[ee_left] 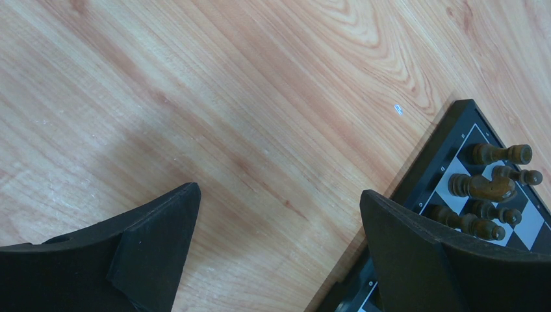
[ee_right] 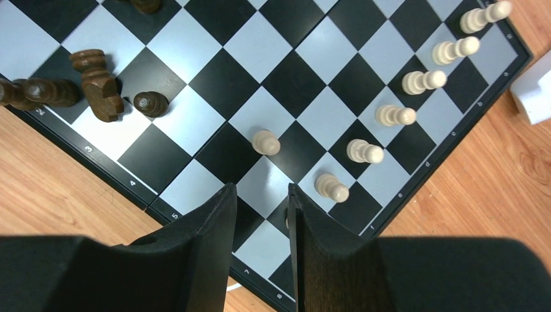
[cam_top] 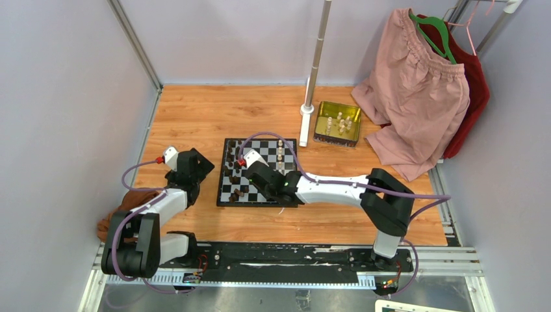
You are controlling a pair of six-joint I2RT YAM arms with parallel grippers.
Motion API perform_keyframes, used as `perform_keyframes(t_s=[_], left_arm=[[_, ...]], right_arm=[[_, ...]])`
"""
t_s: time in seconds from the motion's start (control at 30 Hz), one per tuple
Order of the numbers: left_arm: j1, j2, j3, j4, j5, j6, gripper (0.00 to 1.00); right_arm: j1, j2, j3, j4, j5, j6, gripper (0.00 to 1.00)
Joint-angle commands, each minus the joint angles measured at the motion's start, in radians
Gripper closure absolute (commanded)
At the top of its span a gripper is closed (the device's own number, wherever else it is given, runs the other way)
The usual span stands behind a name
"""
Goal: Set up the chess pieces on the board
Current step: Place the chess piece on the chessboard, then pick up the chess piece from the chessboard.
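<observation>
While cream pawns are sitting rowed on board's right | right gripper hovering above, narrow gap, gripping nothing visible | left gripper idling wide left of board, giving room.

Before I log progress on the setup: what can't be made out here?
Top view: the right arm covers near-right squares of the board; the pieces in the tin are too small to identify.
Right wrist view: the right pincer hides the board's near corner.
Left wrist view: frame edge and a finger of the left pincer cut off the board.
</observation>
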Motion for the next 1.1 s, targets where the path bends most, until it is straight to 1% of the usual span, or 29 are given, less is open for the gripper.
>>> perform_keyframes(t_s=[0.0, 0.57, 0.77, 0.9, 1.0, 1.07], left_arm=[[-0.004, -0.003, 0.001, 0.014, -0.007, 0.01, 0.0], [-0.005, -0.004, 0.001, 0.017, -0.005, 0.012, 0.0], [-0.004, -0.003, 0.002, 0.017, -0.006, 0.013, 0.0], [-0.005, -0.002, 0.003, 0.016, -0.004, 0.013, 0.0], [-0.004, -0.002, 0.003, 0.016, -0.002, 0.014, 0.0], [-0.005, -0.002, 0.004, 0.017, -0.003, 0.015, 0.0]], right_arm=[[-0.001, 0.049, 0.035, 0.022, -0.022, -0.029, 0.61], [-0.07, 0.119, 0.052, 0.089, -0.076, -0.038, 0.62], [-0.085, 0.123, 0.052, 0.102, -0.093, -0.042, 0.66], [-0.086, 0.125, 0.057, 0.104, -0.103, -0.042, 0.68], [-0.086, 0.126, 0.056, 0.108, -0.109, -0.042, 0.7], [-0.087, 0.128, 0.057, 0.111, -0.111, -0.042, 0.74]])
